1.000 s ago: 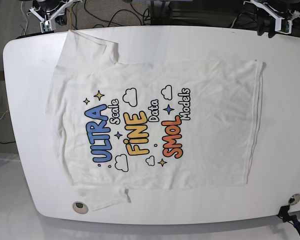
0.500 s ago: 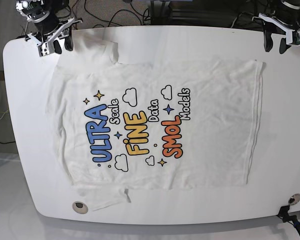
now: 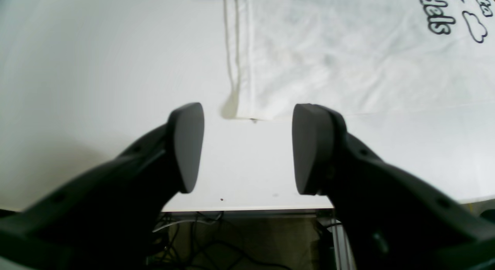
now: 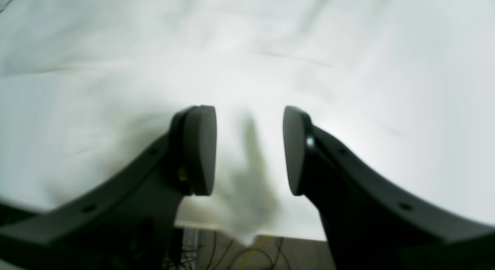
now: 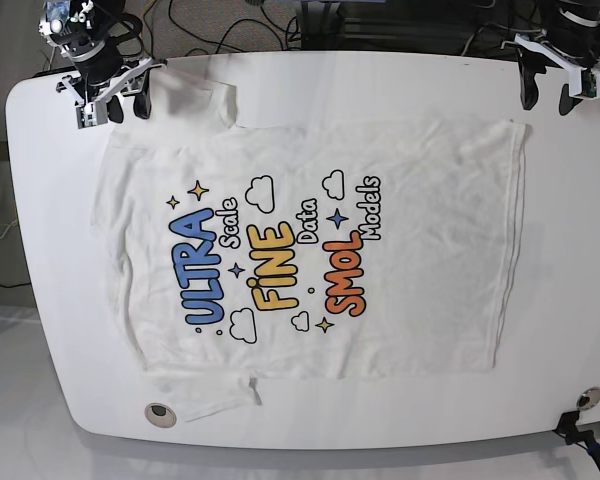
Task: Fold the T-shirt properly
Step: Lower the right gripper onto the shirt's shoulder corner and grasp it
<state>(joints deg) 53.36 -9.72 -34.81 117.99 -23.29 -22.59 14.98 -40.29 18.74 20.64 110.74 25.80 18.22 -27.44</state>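
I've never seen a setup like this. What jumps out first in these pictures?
A big white T-shirt lies spread flat, print up, over most of the white table, its bright blue, yellow and orange lettering in the middle. At the table's far edge two black grippers hover open: the left gripper near the hem corner, the right gripper by a sleeve.

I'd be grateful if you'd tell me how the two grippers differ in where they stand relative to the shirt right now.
The left gripper hangs by the T-shirt's hem corner, over the bare table; the right gripper hangs over the sleeve end, with cloth beneath it. The left's jaws gape slightly wider than the right's. Both are open and hold nothing.
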